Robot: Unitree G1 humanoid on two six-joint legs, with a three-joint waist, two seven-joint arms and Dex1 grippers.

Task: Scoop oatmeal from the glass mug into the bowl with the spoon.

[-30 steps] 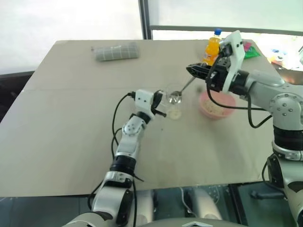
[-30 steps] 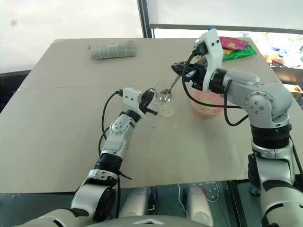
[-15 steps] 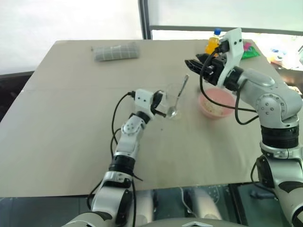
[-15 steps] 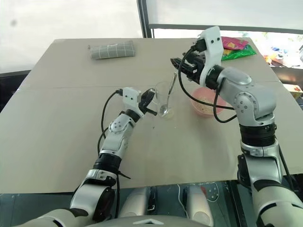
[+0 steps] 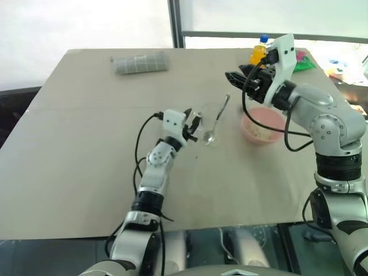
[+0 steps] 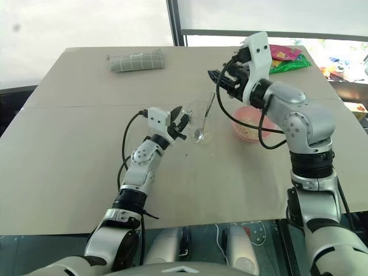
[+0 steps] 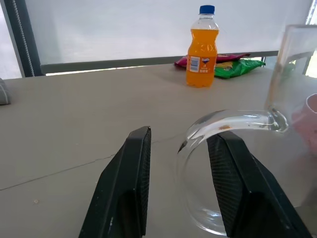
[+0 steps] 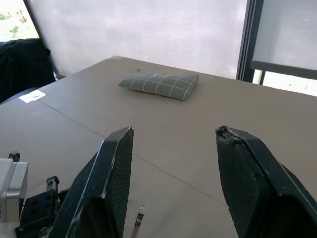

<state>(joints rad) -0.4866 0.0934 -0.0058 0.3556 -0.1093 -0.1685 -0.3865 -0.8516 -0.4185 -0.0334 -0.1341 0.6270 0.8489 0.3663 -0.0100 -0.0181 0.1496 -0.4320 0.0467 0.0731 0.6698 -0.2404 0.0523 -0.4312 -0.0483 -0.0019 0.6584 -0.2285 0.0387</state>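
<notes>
Table (image 5: 86,144) wide and bare — glass mug (image 5: 211,123), bowl (image 5: 263,127) mid-table.

Spoon (image 6: 203,119) stands in glass mug (image 6: 199,122) — pink bowl (image 6: 249,127) beside holds oatmeal (image 6: 248,130)

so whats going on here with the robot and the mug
A two-armed robot is moving oatmeal from a glass mug into a pink bowl by spoon. Right now neither arm grips anything. The spoon stands propped in the mug. The right tool hangs open above it, and the left tool is open beside the mug's handle, one finger through the loop. Oatmeal already lies in the bowl.
</notes>
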